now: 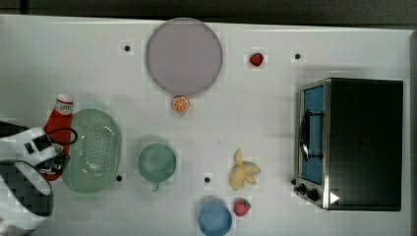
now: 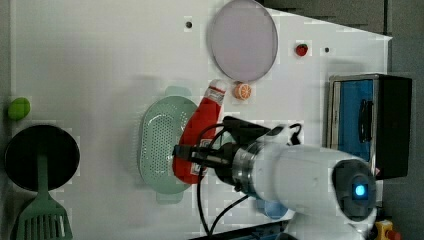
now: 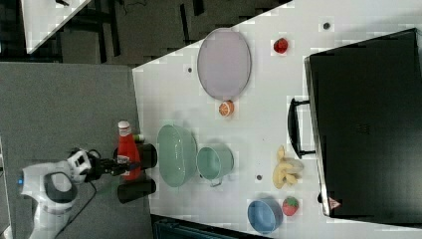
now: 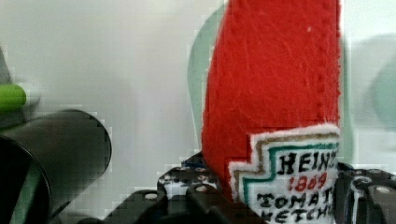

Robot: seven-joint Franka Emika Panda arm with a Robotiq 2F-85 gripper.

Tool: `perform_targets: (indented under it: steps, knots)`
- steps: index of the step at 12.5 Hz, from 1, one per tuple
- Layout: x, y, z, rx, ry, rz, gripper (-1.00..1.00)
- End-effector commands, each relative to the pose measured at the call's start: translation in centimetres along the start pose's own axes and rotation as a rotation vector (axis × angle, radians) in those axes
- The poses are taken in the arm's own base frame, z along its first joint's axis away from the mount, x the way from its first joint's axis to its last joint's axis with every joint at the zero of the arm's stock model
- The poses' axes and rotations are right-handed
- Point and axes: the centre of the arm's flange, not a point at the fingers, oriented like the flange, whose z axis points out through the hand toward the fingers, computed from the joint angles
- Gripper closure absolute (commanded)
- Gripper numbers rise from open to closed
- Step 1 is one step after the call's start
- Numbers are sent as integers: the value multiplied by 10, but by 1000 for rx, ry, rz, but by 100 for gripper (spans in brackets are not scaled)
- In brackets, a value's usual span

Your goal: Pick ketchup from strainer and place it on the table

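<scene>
White worktop (image 1: 275,123) below. Jaws of gripper (image 2: 186,154) clamped on ketchup (image 2: 197,135), lifted clear of strainer (image 1: 93,150), beside it. Pick done; carrying ketchup, still high up.

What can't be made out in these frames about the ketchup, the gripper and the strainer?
- Ketchup's middle: the gripper and arm cover it in the top view and the left view.
- Ketchup's cap: cut off by the picture edge in the wrist view.
- Strainer: the left view's right rim is hidden behind the bottle.
</scene>
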Motion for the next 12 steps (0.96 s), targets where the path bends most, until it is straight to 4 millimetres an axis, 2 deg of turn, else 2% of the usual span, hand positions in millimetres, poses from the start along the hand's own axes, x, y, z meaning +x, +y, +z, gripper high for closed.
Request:
perform_targets:
  steps: [1,3,5,9,12]
  knots:
    - [70,40,-33,-39,-16,84,-19]
    - [106,69,-55,-75,-33,83,-19]
    - [143,107,-68,-95,-35,103,-19]
    - [206,204,-77,-116,-17,143,-19]
    - [238,276,-75,-132,-28,109,-19]
